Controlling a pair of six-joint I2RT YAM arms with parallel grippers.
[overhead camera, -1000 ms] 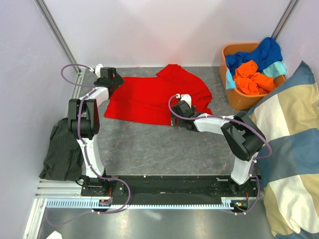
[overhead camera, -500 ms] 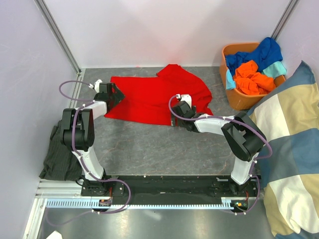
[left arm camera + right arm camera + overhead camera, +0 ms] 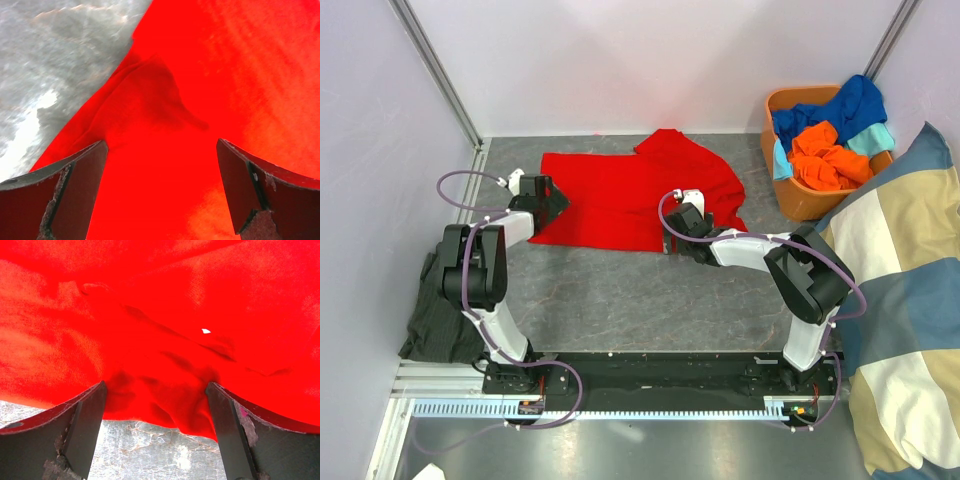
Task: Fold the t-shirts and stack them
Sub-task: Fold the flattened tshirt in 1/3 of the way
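Note:
A red t-shirt [image 3: 620, 195] lies spread on the grey table; a sleeve sticks out at its back right. My left gripper [image 3: 558, 204] is open over the shirt's near left corner, with red cloth [image 3: 165, 125] lying between its fingers [image 3: 75, 190]. My right gripper [image 3: 673, 234] is open at the shirt's near hem. That hem [image 3: 170, 410] and bare table show between its fingers [image 3: 235, 435]. Neither gripper holds the cloth. More t-shirts, blue [image 3: 855, 100], orange [image 3: 825, 155] and teal [image 3: 877, 138], are heaped in a basket.
The orange basket [image 3: 800, 205] stands at the back right. A big blue-and-beige checked cushion [image 3: 910, 300] fills the right side. A dark garment [image 3: 445, 300] lies at the table's left edge, beside the left arm. Pale walls close the back and left.
My left gripper has moved from the shirt's far left corner along its left edge to the near left corner, staying open. The right arm has not moved.

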